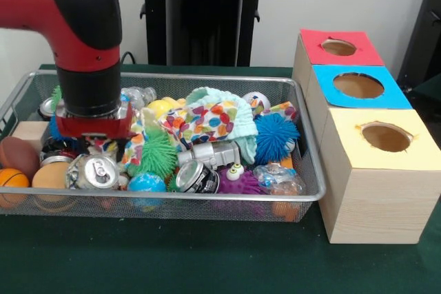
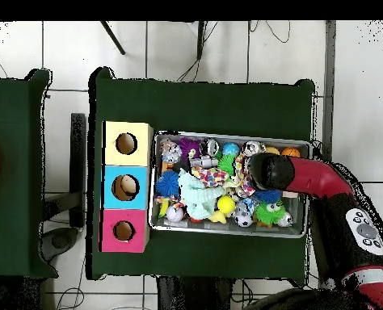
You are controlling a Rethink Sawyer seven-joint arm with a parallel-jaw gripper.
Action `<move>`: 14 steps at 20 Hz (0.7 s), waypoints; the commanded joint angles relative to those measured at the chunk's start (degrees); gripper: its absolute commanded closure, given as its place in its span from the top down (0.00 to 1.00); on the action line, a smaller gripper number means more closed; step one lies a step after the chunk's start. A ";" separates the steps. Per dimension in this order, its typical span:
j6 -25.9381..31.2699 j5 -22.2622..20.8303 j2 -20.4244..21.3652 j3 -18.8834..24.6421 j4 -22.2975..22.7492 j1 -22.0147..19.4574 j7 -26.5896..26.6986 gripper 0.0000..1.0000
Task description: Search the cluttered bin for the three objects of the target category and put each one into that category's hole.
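Bin (image 1: 311, 194) on green table (image 1: 207, 259) (tiled floor (image 2: 195, 48) around).

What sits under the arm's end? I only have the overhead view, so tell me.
Observer: The arm's end hangs low inside the bin, just behind a crushed silver can near the front rim.
Operator: Give me what else lies at that end of the bin.
Observer: A brown toy football and, in front of it, an orange mini basketball, both close to the mesh end wall.
Operator: Now report a second can, if there is one.
Observer: Yes: another crushed can lies with one end toward the front camera, next to a purple toy with googly eyes.
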State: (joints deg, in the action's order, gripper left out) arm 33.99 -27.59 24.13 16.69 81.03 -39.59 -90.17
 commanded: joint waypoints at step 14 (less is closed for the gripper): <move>-0.38 7.29 11.16 1.88 9.78 3.20 -5.47 1.00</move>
State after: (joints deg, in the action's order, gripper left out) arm 33.99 -22.05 37.04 16.69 87.95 -36.71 -90.17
